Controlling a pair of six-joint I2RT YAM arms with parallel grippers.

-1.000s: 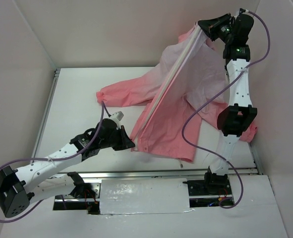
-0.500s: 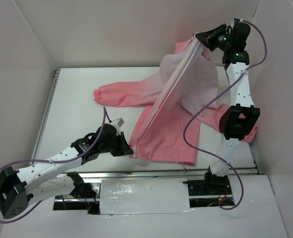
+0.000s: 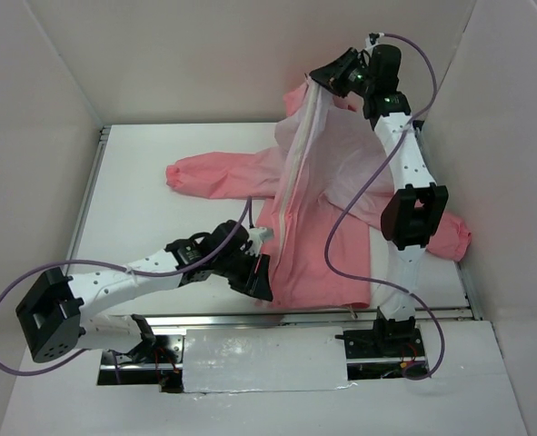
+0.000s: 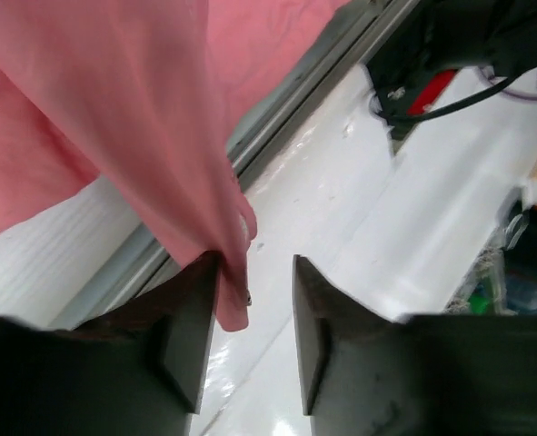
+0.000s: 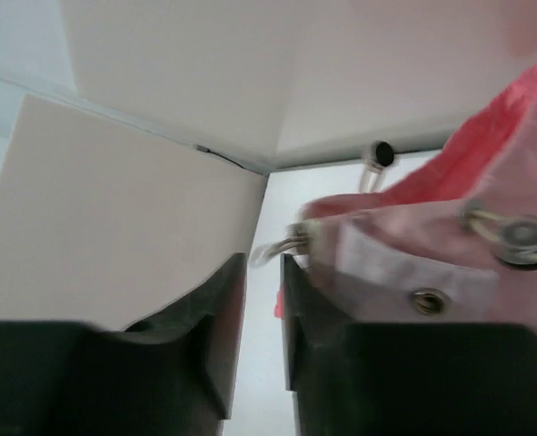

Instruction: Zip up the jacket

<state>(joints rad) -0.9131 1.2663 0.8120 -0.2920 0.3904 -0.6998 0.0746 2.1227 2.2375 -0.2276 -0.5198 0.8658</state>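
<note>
The jacket (image 3: 327, 250) is laid toward the right side of the tabletop (image 3: 141, 227), with its hem close to the near edge; its top part is lifted off the tabletop and held up above the far edge, by the back wall; one sleeve (image 3: 213, 173) is stretched out toward the left edge, and the other sleeve (image 3: 450, 238) is bunched by the right edge. The white zipper (image 3: 291, 173) is seen as one straight line from the hem up to the lifted top, and no gap is seen between the two front sides; so the zipping is judged to be done, or nearly done. The left gripper (image 4: 255, 272) is found at the hem, near the near edge; its fingers are set apart, and the hem corner (image 4: 234, 304) is hung loosely in the gap, touching one finger only, so nothing is squeezed there. The right gripper (image 5: 263, 263) is raised at the top end of the zipper; its fingers are almost together, with only a thin gap; a small white pull (image 5: 282, 245) is seen right at the tips, but it is blurred, and it cannot be told if it is pinched. What is left, it is judged, is for the top to be let go and the jacket to be laid flat.
</note>
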